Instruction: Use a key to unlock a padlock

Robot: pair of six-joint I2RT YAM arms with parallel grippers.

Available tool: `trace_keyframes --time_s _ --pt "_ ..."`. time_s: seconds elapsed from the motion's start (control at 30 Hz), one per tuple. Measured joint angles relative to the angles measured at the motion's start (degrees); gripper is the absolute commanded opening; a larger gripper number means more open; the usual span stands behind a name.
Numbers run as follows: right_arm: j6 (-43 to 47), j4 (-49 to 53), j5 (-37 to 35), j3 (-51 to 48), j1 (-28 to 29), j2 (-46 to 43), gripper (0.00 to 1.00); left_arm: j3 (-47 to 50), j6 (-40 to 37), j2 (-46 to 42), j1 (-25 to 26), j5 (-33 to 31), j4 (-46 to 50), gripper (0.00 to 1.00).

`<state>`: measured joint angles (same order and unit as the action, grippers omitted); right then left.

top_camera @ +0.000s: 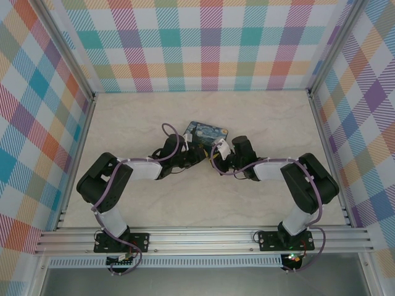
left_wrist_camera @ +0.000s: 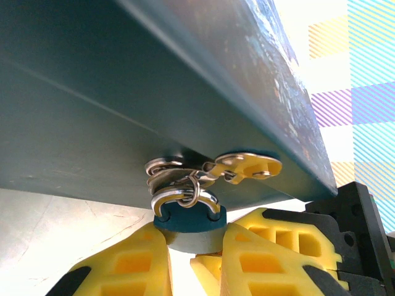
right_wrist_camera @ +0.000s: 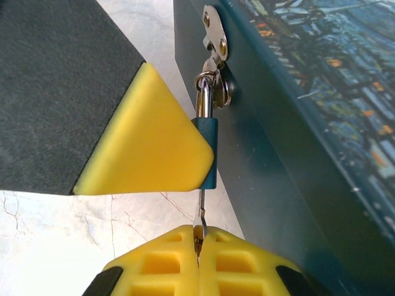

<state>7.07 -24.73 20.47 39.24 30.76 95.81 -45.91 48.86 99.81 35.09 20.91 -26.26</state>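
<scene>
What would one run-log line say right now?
left fingers: shut on small blue padlock; right fingers: shut on thin grey metal key; key tip: at padlock base

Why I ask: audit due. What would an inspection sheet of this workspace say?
Surface: pale marbled table, bare apart from the items below.
Job's things: blue padlock hangs on the hasp of a painted tin; key meets its lower end.
Clutter: nothing seen.
Grippers: left claw shut on padlock; right claw shut on key.
Cables: purple cables, looped.
Surroundings: checked walls; metal rail at near edge.
</scene>
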Motion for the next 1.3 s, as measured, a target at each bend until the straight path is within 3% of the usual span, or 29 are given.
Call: trace_keyframes --time_s 0.5,1.3 --pt "-8.7 0.4 5.6 0.5 -0.9 0.0 0.00 0.0 0.0 0.0 0.1 0.0 -0.9 0.19" --pt "-7.5 -1.1 4.9 4.3 -1.4 2.4 0.00 -0.1 0.6 0.3 0.5 -2.5 -2.6 0.19"
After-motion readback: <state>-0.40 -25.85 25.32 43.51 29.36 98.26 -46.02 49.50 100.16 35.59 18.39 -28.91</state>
